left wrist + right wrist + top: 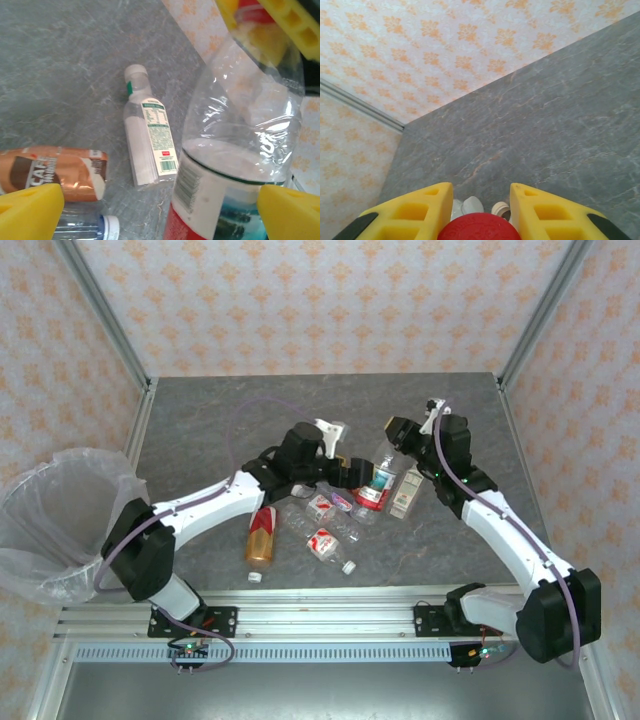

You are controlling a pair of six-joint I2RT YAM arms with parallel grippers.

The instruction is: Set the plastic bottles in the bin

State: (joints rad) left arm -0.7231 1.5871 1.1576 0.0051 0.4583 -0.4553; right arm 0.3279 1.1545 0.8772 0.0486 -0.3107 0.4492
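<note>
**Passing the bottle to the left arm**

The bottle [235, 165], clear with a red-and-white label and a red cap [477, 227], hangs tilted over the middle of the table [200, 420]. I cannot tell whether its base is clear of the surface. Beneath and around it lie other bottles, among them a brown bottle [262, 535] and a small green-labelled bottle [147, 135]. The bin [50, 530] sits off the table's left edge, well apart from all of them and on the left arm's side, so I read this step as a handover.

To do it well, I would close the left fingers on the labelled body, below the crumpled shoulder where the plastic looks thin and likely to buckle. The squeeze should be firm but not crushing. I would let the right side go only once that grip is sure. Then I would lift straight up before swinging left, so the base does not drag through the bottles lying below.

The left pincer [160, 200] stands wide open, one yellow finger on each side of the bottle's lower body. As far as I can tell, neither finger is touching it. The right pincer [481, 190] is clamped on the bottle at the cap end, with its fingers close on either side of the red cap.
</note>
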